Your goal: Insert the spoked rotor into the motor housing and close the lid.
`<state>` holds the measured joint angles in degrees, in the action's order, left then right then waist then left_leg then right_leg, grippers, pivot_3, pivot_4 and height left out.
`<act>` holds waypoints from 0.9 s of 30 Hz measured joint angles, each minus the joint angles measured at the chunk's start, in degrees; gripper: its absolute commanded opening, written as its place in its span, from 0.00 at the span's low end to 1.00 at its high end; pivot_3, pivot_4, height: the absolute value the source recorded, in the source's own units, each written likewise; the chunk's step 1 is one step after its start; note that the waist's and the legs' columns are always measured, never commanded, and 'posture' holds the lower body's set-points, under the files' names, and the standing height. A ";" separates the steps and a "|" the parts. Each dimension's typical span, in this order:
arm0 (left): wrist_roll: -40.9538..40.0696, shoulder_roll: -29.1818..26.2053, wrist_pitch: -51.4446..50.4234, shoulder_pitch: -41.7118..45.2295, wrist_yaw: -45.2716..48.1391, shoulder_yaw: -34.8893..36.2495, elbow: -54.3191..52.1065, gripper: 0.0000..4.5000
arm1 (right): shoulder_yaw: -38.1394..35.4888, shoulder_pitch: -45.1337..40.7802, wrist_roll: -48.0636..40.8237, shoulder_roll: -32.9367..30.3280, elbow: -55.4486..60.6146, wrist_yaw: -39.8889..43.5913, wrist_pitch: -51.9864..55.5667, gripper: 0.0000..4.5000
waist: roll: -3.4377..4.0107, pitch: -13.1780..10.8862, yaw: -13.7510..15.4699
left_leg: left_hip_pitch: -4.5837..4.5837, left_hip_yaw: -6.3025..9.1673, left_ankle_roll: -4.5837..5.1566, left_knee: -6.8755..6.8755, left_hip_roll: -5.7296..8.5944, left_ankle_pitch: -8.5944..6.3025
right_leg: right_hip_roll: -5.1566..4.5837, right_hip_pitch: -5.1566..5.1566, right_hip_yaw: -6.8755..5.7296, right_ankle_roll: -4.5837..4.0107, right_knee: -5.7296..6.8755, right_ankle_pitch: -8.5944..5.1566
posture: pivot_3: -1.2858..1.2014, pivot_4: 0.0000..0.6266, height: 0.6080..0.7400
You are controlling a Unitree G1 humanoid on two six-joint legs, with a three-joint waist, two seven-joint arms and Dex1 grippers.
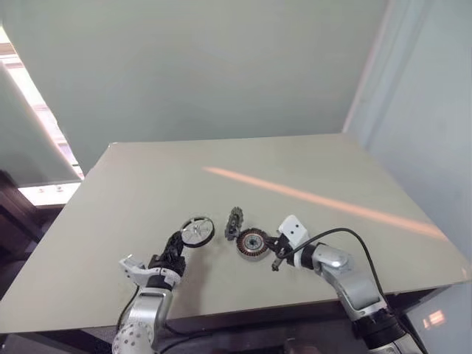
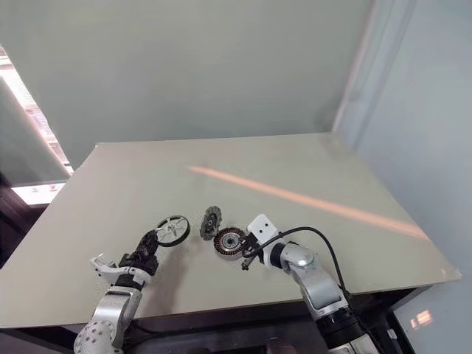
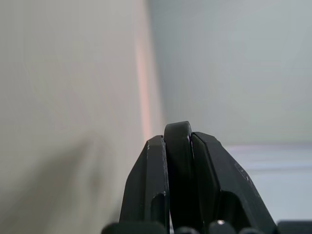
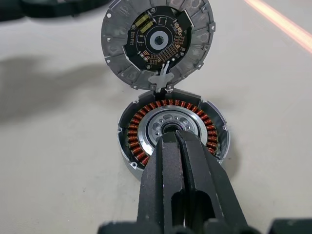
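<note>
On the left, the left gripper (image 1: 179, 245) pinches the single spoked rotor (image 1: 198, 231) by its rim, lifted off the table (image 1: 317, 169), apparently ready to carry it across. In the middle, one lid (image 1: 234, 222) stands hinged open on edge, touching the one motor housing (image 1: 253, 243), leaving the copper windings exposed. On the right, the right gripper (image 1: 276, 258), fingers shut and empty, reaches over the housing's near rim towards its hub.
</note>
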<state>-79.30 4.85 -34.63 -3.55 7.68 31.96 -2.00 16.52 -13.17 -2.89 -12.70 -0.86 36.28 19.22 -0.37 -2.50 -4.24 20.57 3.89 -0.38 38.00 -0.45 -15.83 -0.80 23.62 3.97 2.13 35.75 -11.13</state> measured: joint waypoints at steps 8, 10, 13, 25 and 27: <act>-14.27 -5.24 -8.60 -7.38 2.94 -2.05 -9.89 0.08 | -1.69 0.33 -0.17 -1.00 -0.92 -0.45 -0.65 0.00 | -0.03 -0.03 -0.01 | -0.01 -0.01 -0.01 0.04 -0.03 -0.01 | -0.02 -0.01 0.01 0.00 -0.01 -0.01 | 0.52 0.00 1.00; -16.01 -5.63 -9.33 -8.40 2.88 -3.61 -11.43 0.08 | -2.39 0.33 -0.22 -1.63 -1.17 -0.77 -0.71 0.00 | -0.03 -0.03 0.04 | -0.01 0.00 -0.01 0.05 -0.02 -0.01 | -0.03 -0.02 0.01 0.00 -0.01 -0.01 | 0.52 0.00 1.00; -15.91 -5.41 -8.95 -8.20 2.34 -6.85 -12.02 0.08 | -3.25 0.52 -0.24 -2.39 -2.00 -1.05 -0.72 0.00 | -0.03 -0.03 0.11 | -0.03 -0.01 -0.02 0.05 -0.02 0.00 | -0.02 -0.02 0.00 -0.01 0.00 -0.01 | 0.52 0.00 1.00; -1.67 -1.40 -4.07 -4.09 4.94 -18.75 -10.56 0.08 | -6.42 4.87 -0.33 -6.36 -0.99 -2.44 0.71 0.00 | -0.01 -0.04 0.10 | 0.00 -0.07 0.00 -0.03 0.01 0.00 | 0.00 0.04 0.08 -0.01 -0.01 -0.01 | 0.52 0.00 1.00; 0.89 -0.28 -2.13 -2.02 5.11 -18.88 -7.86 0.08 | -6.96 5.88 -0.34 -6.88 -0.13 -2.67 1.27 0.00 | -0.01 -0.04 0.13 | 0.00 -0.07 -0.01 0.00 0.01 0.00 | 0.01 0.04 0.06 -0.01 0.00 -0.01 | 0.52 0.00 1.00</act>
<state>-78.41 4.57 -36.75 -5.56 12.79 13.08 -9.86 9.56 -7.29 -3.23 -19.58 -1.00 33.61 20.49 -0.39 -2.54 -4.11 20.57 3.82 -0.39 38.01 -0.43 -15.83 -0.79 23.66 4.03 2.12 35.75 -11.14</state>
